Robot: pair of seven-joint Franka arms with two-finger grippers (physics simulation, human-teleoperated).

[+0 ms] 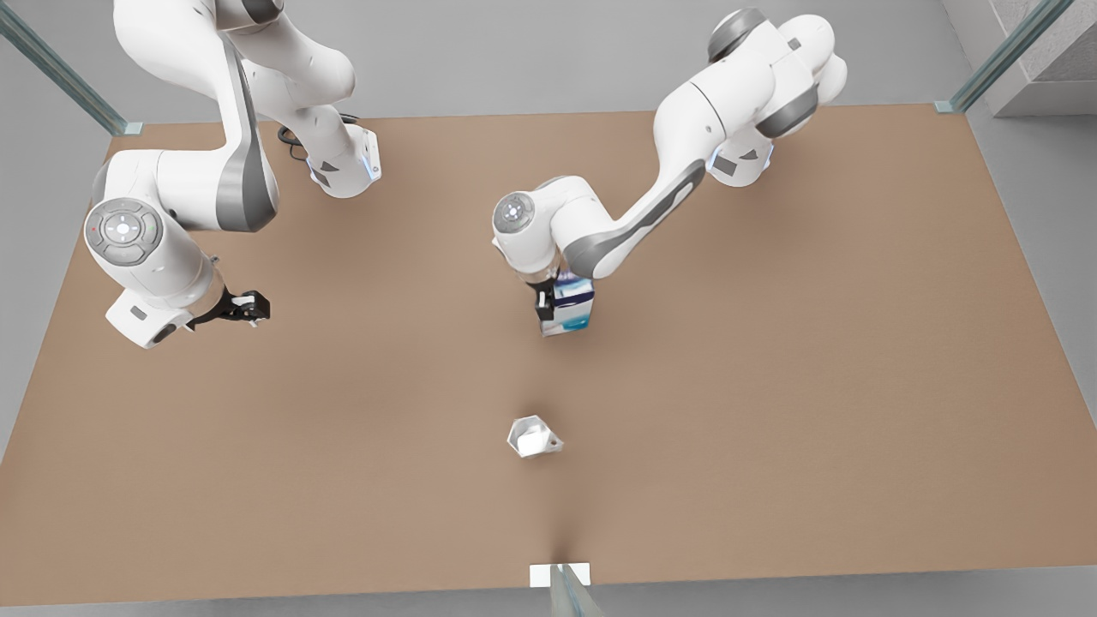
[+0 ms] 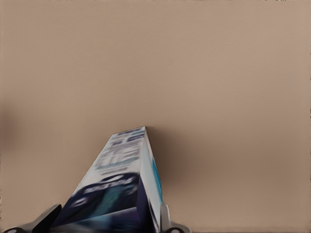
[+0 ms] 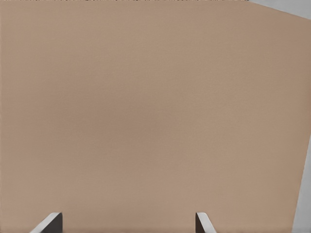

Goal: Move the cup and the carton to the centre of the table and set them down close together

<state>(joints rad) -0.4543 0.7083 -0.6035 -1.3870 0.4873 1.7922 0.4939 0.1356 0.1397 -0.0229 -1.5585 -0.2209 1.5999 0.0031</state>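
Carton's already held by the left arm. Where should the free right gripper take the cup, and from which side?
My judgement: come straight down from above. The cup stands mouth-up, alone on the table. Close the right gripper across its faceted body, or over one rim wall, avoiding the tiny handle on the front view's right.

Carton (image 1: 572, 305) mid-table (image 1: 771, 386); cup (image 1: 533, 436) nearer front edge, apart.
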